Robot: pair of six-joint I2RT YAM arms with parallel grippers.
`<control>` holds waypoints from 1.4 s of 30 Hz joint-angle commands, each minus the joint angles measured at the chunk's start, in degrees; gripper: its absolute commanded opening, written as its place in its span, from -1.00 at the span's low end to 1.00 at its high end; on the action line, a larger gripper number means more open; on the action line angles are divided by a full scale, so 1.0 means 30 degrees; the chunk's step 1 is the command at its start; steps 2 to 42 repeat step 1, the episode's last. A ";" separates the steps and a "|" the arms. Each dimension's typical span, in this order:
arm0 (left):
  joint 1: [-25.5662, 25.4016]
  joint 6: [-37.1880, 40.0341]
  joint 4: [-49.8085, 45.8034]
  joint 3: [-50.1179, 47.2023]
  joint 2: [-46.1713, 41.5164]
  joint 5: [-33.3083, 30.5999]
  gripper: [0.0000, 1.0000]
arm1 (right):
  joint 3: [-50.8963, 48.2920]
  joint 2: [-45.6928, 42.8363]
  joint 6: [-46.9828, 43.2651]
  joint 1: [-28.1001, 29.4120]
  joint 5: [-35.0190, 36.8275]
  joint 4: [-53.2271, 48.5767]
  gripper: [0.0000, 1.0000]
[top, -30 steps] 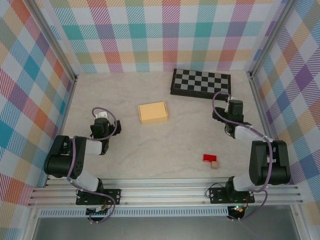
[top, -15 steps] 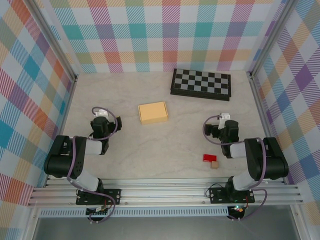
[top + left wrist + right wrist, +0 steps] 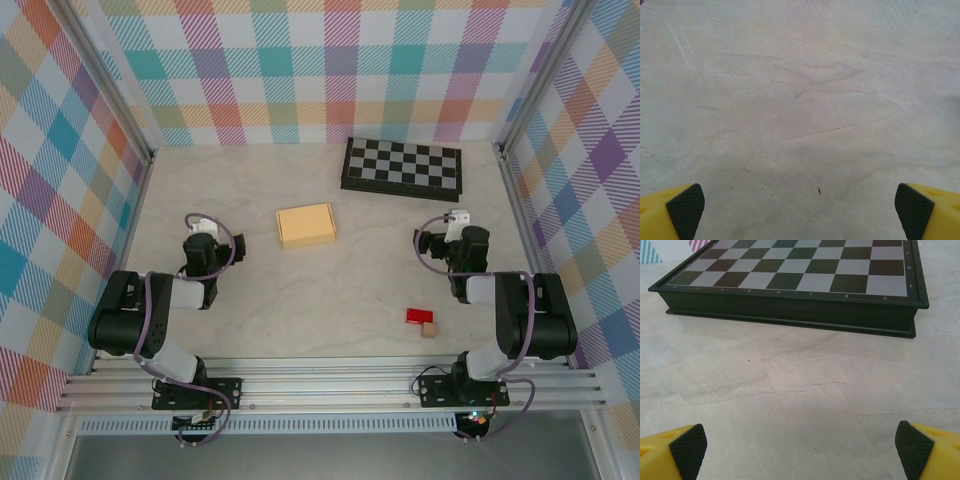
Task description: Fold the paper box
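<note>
The pale marbled desk [image 3: 330,300] carries a black-and-white checkerboard [image 3: 403,166] at about 1 o'clock, lying flat. The paper box [image 3: 306,225], a closed yellow-orange rectangle, sits near the middle toward 11 o'clock, touching nothing. The left gripper [image 3: 203,228] is at the box's 9 o'clock, well apart from it, with its fingers spread wide over bare desk. The right gripper [image 3: 800,445] is at the box's 3 o'clock, facing the checkerboard's near edge, its fingers also spread wide and empty. A red block [image 3: 419,315] and a tan block [image 3: 430,329] touch at 4 o'clock.

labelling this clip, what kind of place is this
Likely a robot lab test cell: plaid walls box in a table, two arms stand on a rail at its edge, and a checkerboard and paper box lie as props.
</note>
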 commanded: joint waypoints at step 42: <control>0.0137 0.0362 0.0215 0.0342 0.0001 0.0830 1.00 | 0.0060 0.0030 0.0105 0.0059 -0.0481 0.0171 0.99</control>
